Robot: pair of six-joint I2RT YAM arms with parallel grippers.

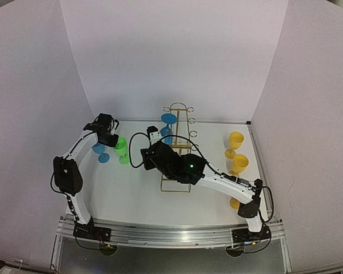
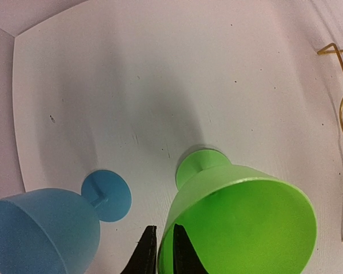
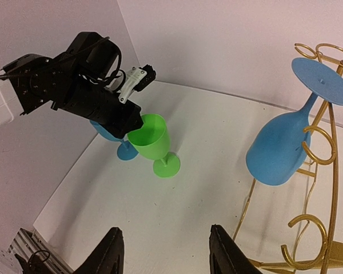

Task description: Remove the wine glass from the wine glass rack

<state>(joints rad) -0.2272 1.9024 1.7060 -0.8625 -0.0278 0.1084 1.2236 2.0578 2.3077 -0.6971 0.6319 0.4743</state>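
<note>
A blue wine glass [image 3: 280,154] hangs upside down on the gold wire wine glass rack [image 3: 331,188], its foot caught in a top loop; from above, this glass [image 1: 168,120] is on the left side of the rack [image 1: 183,149]. My right gripper [image 3: 166,251] is open and empty, low over the table to the left of that glass and apart from it. My left gripper [image 2: 164,251] pinches the rim of a green wine glass [image 2: 246,228], one finger inside the bowl and one outside. The green glass [image 3: 151,137] stands on its foot on the table.
A second blue glass [image 2: 40,228] stands just left of the green one. Three yellow glasses [image 1: 236,140] stand along the table's right side. White walls close in the table on three sides. My right arm [image 1: 217,177] crosses in front of the rack's base.
</note>
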